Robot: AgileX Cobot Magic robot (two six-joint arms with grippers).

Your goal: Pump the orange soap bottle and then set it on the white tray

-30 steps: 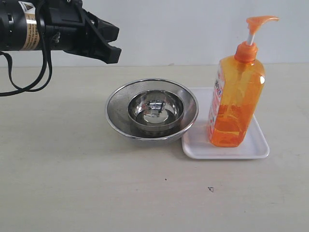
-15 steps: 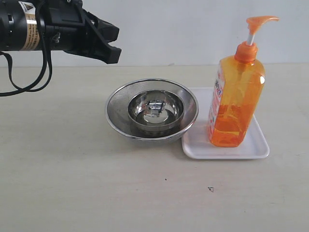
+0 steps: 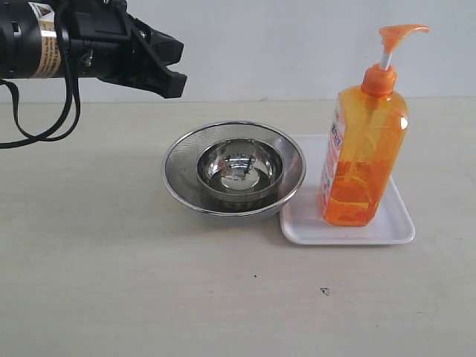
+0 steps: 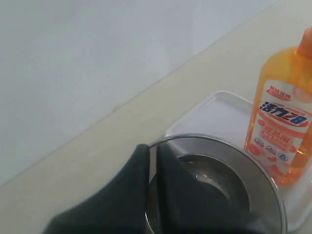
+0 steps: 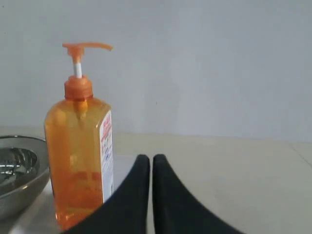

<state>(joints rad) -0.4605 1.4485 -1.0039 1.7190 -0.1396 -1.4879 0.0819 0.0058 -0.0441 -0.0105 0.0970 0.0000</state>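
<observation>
Nearest me, in front of the steel bowl (image 3: 178,160), the pale matte tabletop (image 3: 111,282) lies flat. The bowl is round and shiny with mesh walls, and a smaller polished bowl is nested inside. Tucked close under its rim is the white tray (image 3: 305,223), smooth plastic with rounded corners and a low lip.

The orange soap bottle (image 3: 364,156) stands upright on the tray, just beside the bowl. It is tall, flat-sided and translucent, and its pump head (image 3: 401,31) points away from the bowl. The placing looks done, but I cannot tell whether it was pumped. If a press is owed, push straight down while bracing the body, since so tall a bottle could tip.

The right end effector (image 5: 151,158), pinched narrow and empty, is held well above the table, with the bottle ahead and to its left. Beyond the bowl, raised, the black left end effector (image 3: 172,71) is likewise narrow and empty.
</observation>
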